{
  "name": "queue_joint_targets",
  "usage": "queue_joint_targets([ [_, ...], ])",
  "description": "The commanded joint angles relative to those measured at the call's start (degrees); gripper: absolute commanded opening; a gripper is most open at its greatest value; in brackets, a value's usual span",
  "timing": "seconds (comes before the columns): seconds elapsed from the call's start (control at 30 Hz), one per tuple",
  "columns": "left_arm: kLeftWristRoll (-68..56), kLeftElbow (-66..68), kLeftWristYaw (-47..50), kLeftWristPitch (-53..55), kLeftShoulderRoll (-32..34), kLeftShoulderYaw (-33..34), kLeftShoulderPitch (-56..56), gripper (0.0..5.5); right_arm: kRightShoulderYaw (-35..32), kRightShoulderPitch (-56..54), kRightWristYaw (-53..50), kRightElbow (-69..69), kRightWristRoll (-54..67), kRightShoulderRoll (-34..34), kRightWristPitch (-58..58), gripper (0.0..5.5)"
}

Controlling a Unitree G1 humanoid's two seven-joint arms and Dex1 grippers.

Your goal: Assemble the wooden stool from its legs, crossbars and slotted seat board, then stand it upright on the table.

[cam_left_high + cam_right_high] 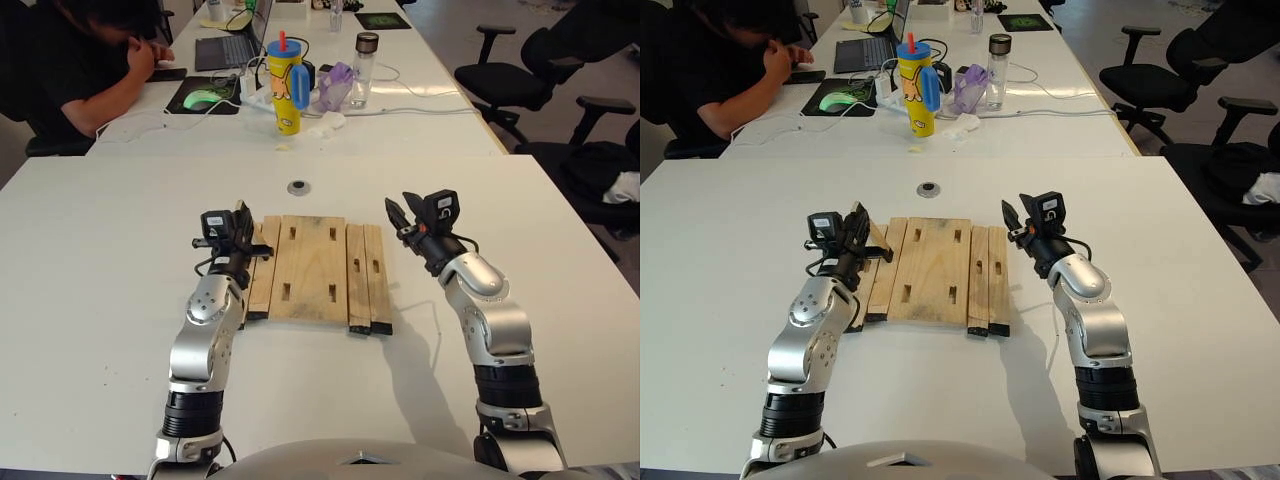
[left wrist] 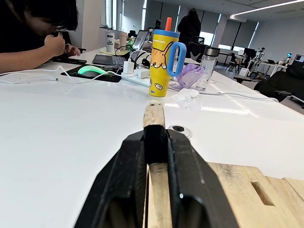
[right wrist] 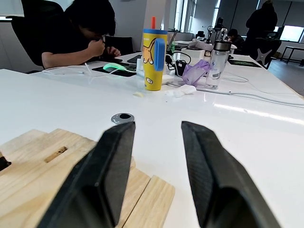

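While the left pincer [image 2: 155, 137] is clamped on a thin wooden strip [image 2: 154, 114], the right pincer [image 3: 154, 130] hangs with its fingers apart and nothing between them. The other stool parts lie flat side by side in the middle of the white bench [image 1: 110, 260], each with its long axis running from the robot's side toward the far edge. The seat board [image 1: 312, 265] is the widest piece and sits in the centre, its four short slots aligned the same near-to-far way. Touching its right edge are two slotted strips [image 1: 365, 275] with dark near ends. A plank [image 1: 264, 268] lies against its left edge, and the gripped strip is just left of that, at the outer left of the row. The strip's far end pokes out past the left fingertips and points away from the robot, toward a round grommet [image 1: 298, 187] set in the bench. The strip is lifted off the surface. The right pincer is just beside the far right corner of the slotted strips, not touching them. A yellow cup [image 1: 284, 85] stands well beyond on the next bench.
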Motion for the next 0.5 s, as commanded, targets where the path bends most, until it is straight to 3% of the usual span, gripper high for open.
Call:
queue_joint_targets([
  [0.03, 3.18, 6.73, -0.80, 3.47, 0.91, -2.84, 6.20, 0.43, 1.30, -0.67, 0.24, -0.49, -1.21, -0.53, 0.19, 1.79],
  [0.2, 7.54, 8.28, -2.15, 0.74, 2.20, -6.60, 6.81, 0.43, 1.77, -0.15, 0.22, -0.98, -1.78, -0.79, 0.52, 1.79],
  [0.5, 6.11, 7.95, -2.72, -3.69, -0.41, -4.60, 6.82, 0.43, 2.61, -1.25, 1.12, -0.70, -2.06, -1.13, 1.05, 1.79],
])
